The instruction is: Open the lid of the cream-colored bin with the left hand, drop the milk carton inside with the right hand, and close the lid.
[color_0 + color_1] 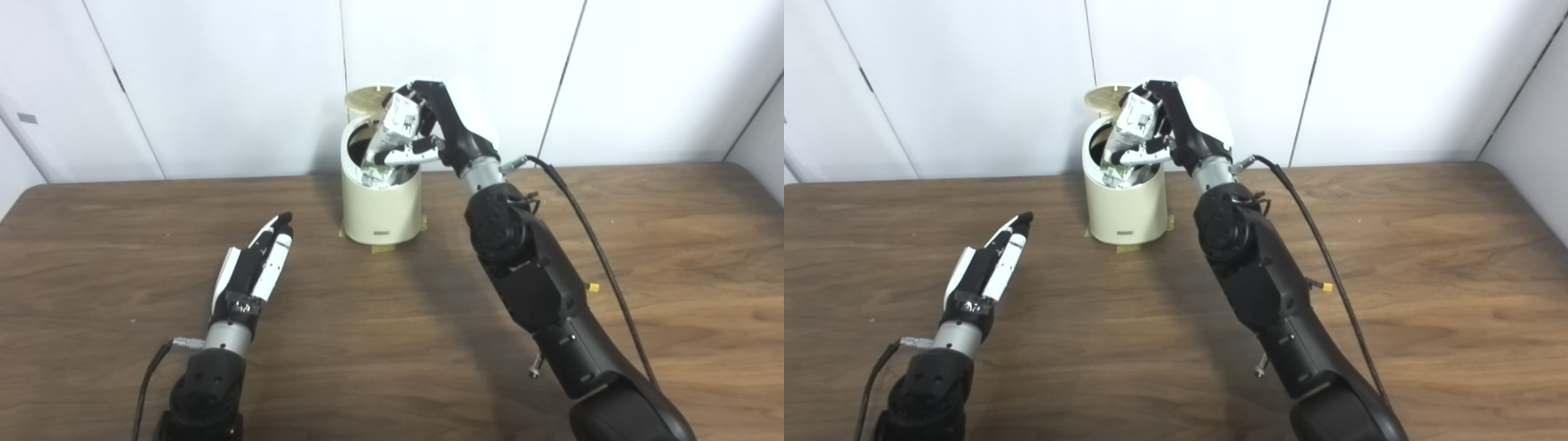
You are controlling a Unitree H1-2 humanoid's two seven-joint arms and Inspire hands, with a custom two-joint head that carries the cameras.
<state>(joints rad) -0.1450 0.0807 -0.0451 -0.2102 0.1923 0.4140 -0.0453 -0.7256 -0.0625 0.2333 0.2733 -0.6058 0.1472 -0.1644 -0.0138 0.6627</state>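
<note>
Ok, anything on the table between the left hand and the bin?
Nothing: only bare wooden table lies between the left hand and the cream-colored bin, plain in both eye views. Yellow tape sits at the bin's base.

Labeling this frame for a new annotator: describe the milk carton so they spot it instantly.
Start at the cream-colored bin at the far middle of the wooden table, its round lid flipped up behind it. The milk carton is tilted over its open mouth, gripped by the right hand. It is the only printed white box there.
</note>
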